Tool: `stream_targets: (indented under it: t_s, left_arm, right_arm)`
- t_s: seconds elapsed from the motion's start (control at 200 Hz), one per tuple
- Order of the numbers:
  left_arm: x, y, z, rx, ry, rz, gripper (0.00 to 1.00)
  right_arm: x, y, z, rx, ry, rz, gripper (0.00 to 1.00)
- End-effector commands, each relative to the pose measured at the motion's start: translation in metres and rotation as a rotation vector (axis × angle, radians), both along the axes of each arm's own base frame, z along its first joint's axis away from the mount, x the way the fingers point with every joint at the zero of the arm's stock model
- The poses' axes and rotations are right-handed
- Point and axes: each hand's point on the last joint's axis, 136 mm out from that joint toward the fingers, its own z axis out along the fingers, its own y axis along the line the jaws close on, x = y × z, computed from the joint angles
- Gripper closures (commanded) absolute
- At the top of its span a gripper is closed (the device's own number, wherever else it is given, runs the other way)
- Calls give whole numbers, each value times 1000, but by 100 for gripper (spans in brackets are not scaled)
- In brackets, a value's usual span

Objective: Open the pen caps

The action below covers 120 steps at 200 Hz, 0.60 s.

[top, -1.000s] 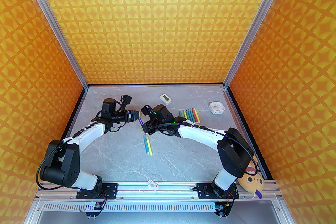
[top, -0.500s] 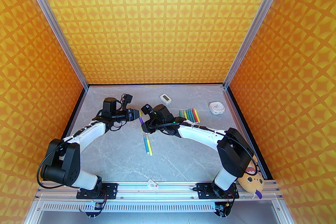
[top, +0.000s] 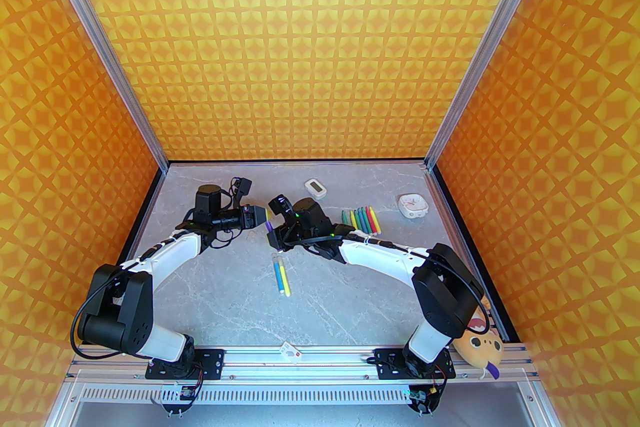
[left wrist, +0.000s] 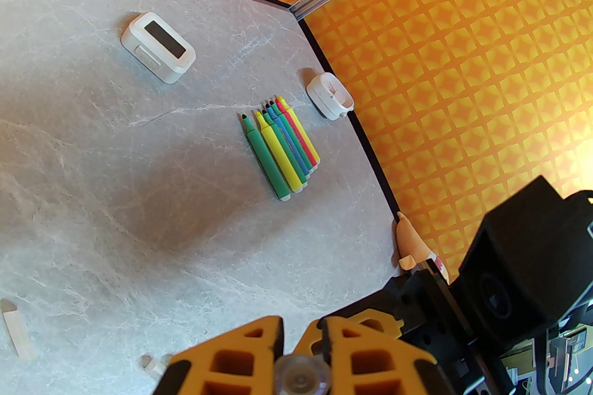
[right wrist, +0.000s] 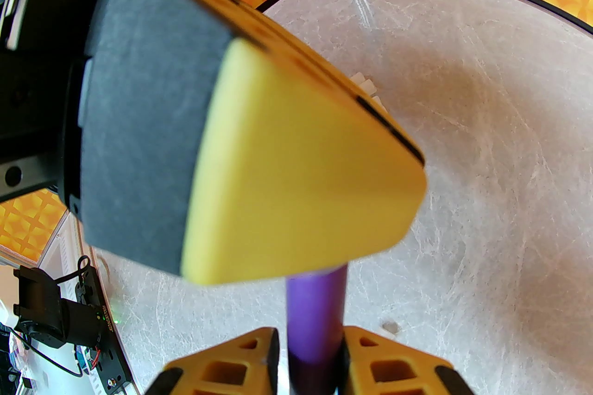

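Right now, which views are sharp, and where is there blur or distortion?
Right wrist: the left tool sits so close it is blurred and hides the far end of the purple pen. Left wrist: fisheye bends the table edge; the row of pens is crisp. Top external: sharp, evenly lit.

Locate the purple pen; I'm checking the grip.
Top view, left of centre: the purple pen is held aloft, right gripper clamping its barrel, left gripper on its cap.
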Motion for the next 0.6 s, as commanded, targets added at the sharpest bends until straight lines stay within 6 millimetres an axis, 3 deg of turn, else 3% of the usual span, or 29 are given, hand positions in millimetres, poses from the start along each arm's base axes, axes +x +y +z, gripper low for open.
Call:
stream_targets:
  t_s: [0.0, 0.125, 0.39, 0.595]
  left_arm:
    - [5, -5, 15, -33, -30, -19, 98]
    - [5, -5, 18, -36, -36, -19, 99]
    - [11, 1, 34, -64, -59, 7, 100]
    - [23, 17, 38, -52, -61, 64, 100]
  right_arm:
    - [0, 3, -5, 6, 1, 3, 76]
    - [0, 2, -8, 0, 3, 2, 79]
    - [-6, -2, -18, -14, 16, 13, 100]
    - [-22, -12, -33, -46, 38, 46, 100]
